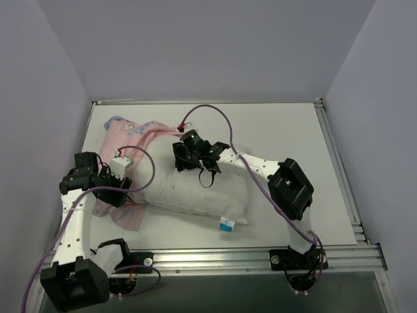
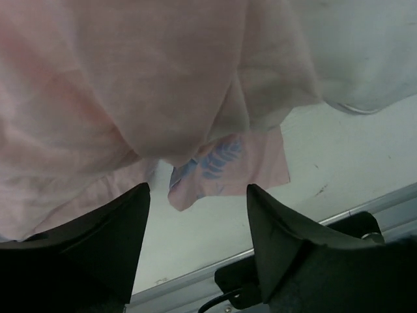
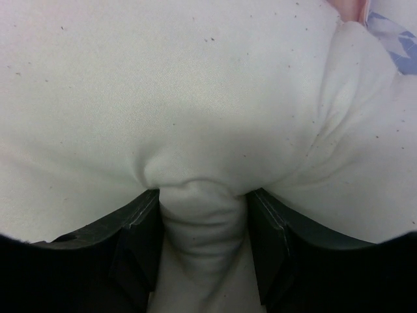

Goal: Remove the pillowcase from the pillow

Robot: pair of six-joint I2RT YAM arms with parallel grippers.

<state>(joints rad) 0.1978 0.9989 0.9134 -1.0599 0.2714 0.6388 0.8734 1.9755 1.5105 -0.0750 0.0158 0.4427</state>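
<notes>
The white pillow (image 1: 195, 192) lies mid-table, its blue-and-white label (image 1: 226, 225) at the near edge. The pale pink pillowcase (image 1: 127, 134) is bunched over the pillow's left end and spreads to the back left. My right gripper (image 1: 184, 158) presses on the pillow's top and is closing on a fold of the pillow (image 3: 195, 85); in the right wrist view the gripper (image 3: 202, 208) has that fold between its fingers. My left gripper (image 1: 125, 177) is at the pillowcase's left side. In its wrist view the left gripper (image 2: 197, 195) is open and empty, with the pillowcase (image 2: 130, 85) just beyond its tips.
An aluminium rail (image 1: 260, 255) runs along the table's near edge, and another rail (image 1: 339, 163) along the right. Cables loop over the pillow and the left arm. Bare table (image 2: 313, 169) shows below the pillowcase's hanging corner. A bit of printed pillowcase (image 3: 391, 39) shows beyond the pillow.
</notes>
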